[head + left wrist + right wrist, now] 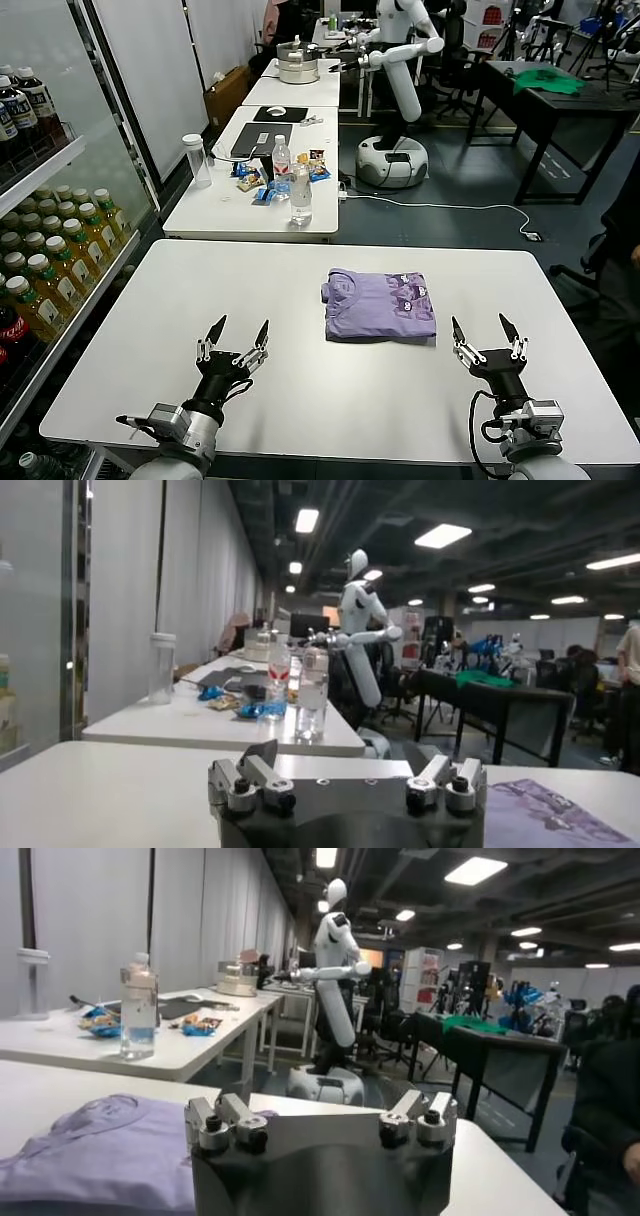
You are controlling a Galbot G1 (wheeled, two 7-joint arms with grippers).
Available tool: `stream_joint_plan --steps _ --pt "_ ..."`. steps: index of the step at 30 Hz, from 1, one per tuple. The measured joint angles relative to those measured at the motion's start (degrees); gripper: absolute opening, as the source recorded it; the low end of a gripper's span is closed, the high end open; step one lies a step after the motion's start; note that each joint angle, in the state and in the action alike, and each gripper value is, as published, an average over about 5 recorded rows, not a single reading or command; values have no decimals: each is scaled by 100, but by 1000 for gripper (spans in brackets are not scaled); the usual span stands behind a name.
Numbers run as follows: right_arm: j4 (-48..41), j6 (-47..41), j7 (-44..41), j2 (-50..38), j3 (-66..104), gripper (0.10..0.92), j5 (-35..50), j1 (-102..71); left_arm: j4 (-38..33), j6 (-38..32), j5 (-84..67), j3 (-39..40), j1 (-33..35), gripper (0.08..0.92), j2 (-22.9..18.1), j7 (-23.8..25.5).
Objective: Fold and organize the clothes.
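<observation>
Overhead, folded clothes (380, 306) lie between released hands; wrist views perhaps show only edges.

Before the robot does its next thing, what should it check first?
1. Purple T-shirt folded into a neat rectangle on the white table: ok.
2. Left hand open and holding nothing: ok.
3. Right hand open and holding nothing: ok.
4. Both hands off the shirt, one on each side of it nearer the robot: ok.
5. More shirts waiting to be folded: none in view on this table.
6. Folds underneath the shirt tidy: cannot tell.
</observation>
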Motion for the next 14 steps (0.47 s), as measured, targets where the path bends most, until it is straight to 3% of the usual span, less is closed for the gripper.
stream_joint_plan --steps 14 --pt "109 -90 191 49 12 823 -74 -17 -36 -170 157 -13 127 823 -132 41"
